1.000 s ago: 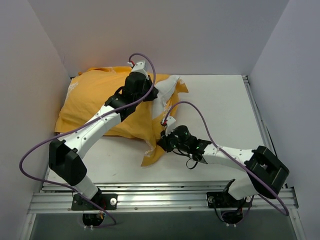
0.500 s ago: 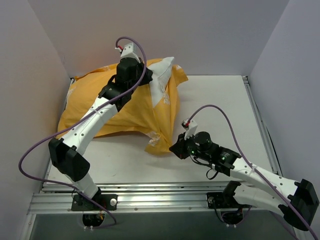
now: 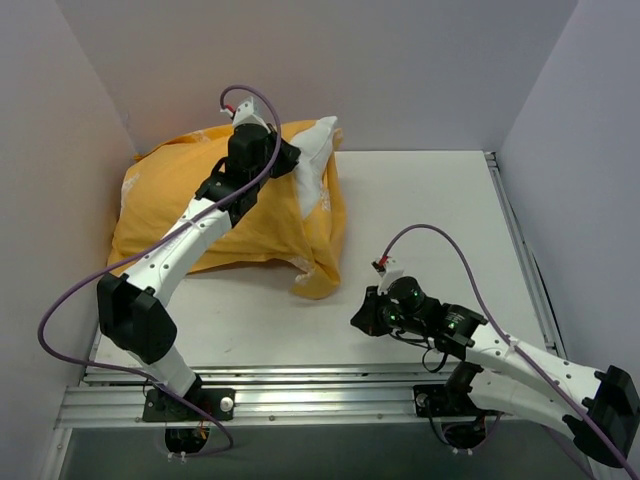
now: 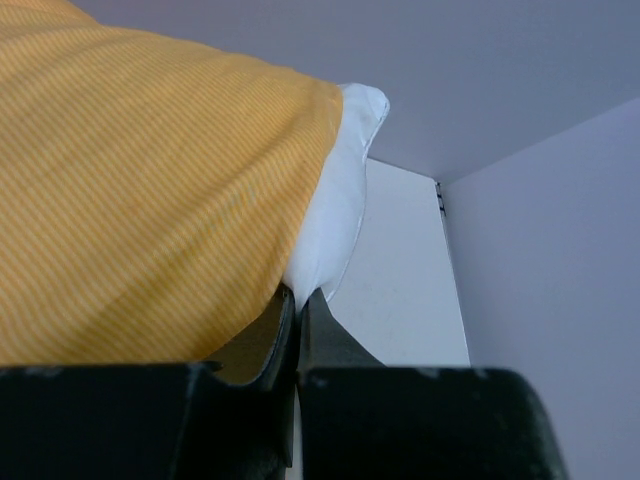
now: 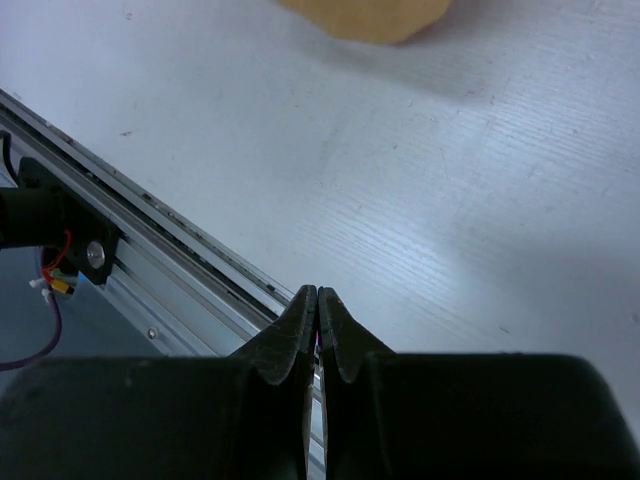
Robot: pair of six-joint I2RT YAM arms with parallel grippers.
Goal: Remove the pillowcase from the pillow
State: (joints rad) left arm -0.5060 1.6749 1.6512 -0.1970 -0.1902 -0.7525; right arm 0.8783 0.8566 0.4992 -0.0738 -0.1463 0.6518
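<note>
The pillowcase (image 3: 160,190) lies plump in the upper left of the top view, against the back and left walls, its orange-yellow cloth hanging to a loose fold near the frame centre.

1. Left gripper (image 3: 290,158): the jaws are closed to a thin slit. The left wrist view shows the fingertips (image 4: 288,318) pinching a white fabric edge (image 4: 345,190) where it meets the orange cloth at the case's right end. Whether this white is the case's pale lining or something inside it cannot be told. The held corner stands raised above the table (image 3: 430,220), and the left arm reaches over the case from the lower left.

2. Right gripper (image 3: 360,318): the jaws are fully closed, pads touching, with nothing between them (image 5: 317,300). It hangs low over bare table in the lower centre of the top view, apart from the fold. An aluminium rail (image 5: 150,290) runs just beside it along the near table edge.
</note>
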